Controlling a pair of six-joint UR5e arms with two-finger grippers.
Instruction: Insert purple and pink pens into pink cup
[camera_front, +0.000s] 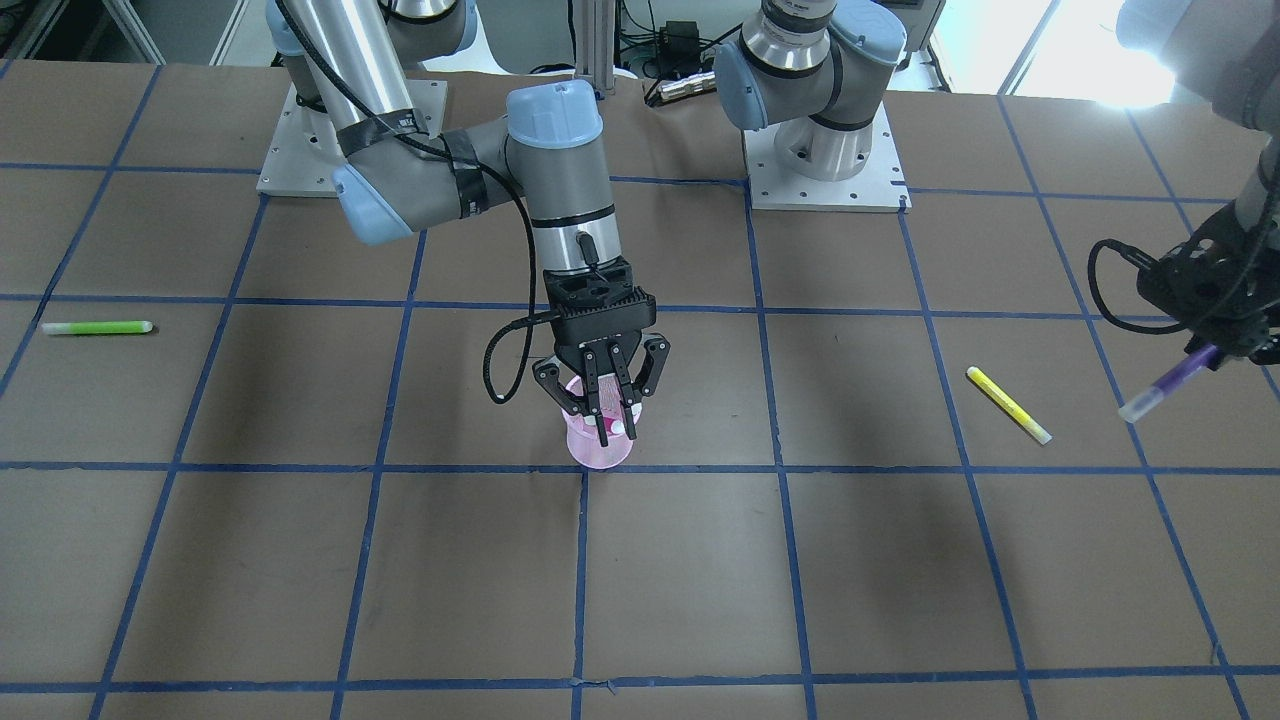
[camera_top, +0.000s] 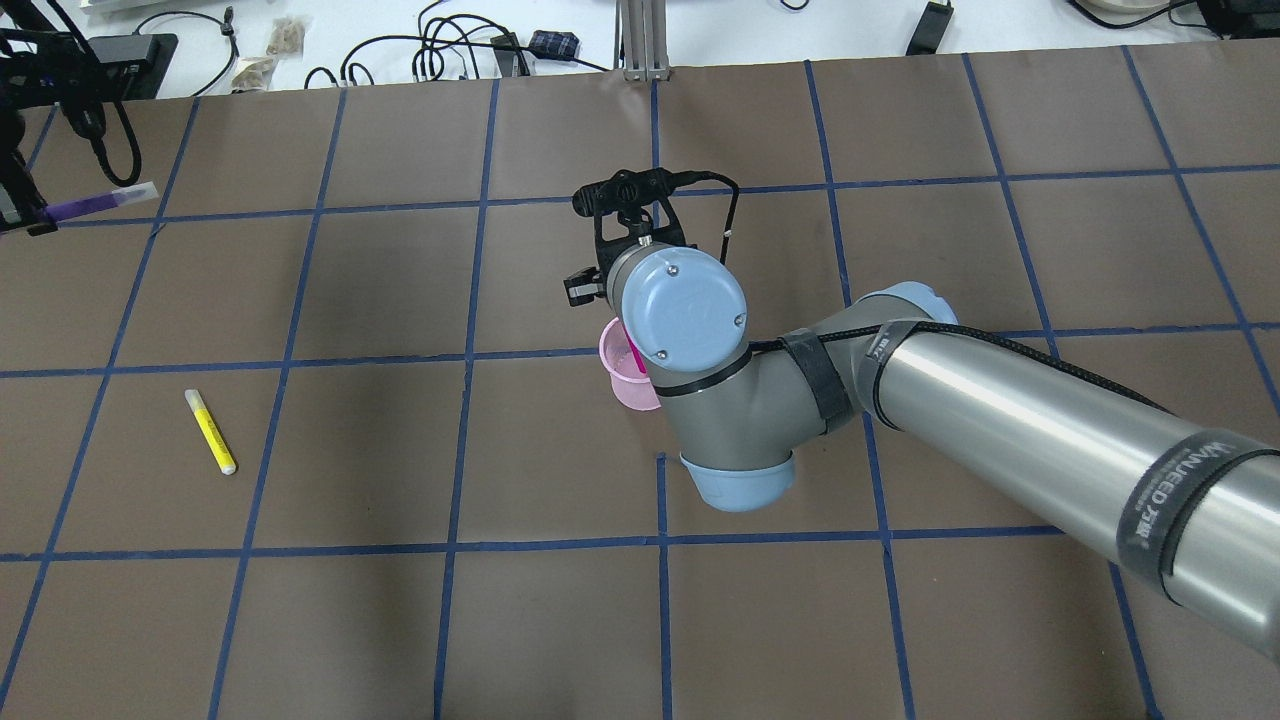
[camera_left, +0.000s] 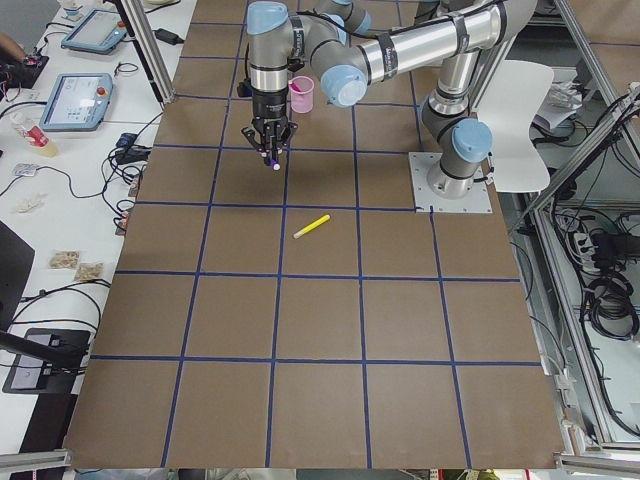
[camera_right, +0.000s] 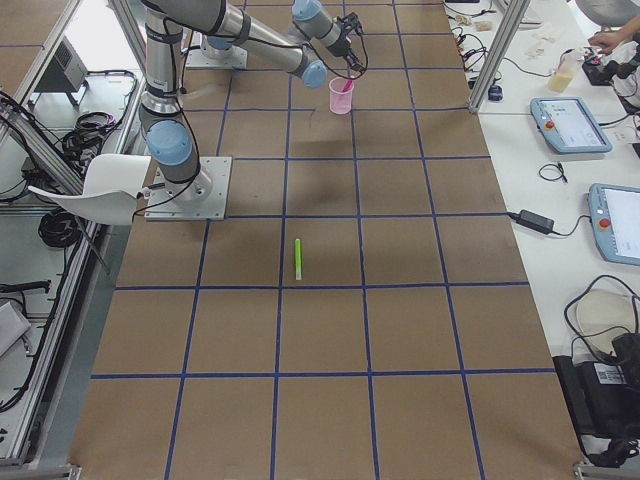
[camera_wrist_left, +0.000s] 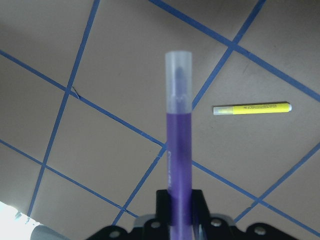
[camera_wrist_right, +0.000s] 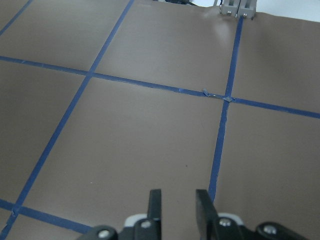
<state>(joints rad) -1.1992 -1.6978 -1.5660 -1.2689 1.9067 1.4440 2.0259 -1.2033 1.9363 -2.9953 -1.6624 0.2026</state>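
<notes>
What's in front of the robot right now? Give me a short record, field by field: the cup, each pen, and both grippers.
pink cup: upright, near the table's middle
pink pen: standing in the pink cup
right gripper: open, fingertips above and beyond the cup, nothing between them
purple pen: off the table, tilted, clear cap end away from the gripper
left gripper: shut on the purple pen, far from the cup
yellow pen: lying on the table, robot's left side
green pen: lying on the table, robot's right side
left to do: purple pen not yet in cup
</notes>
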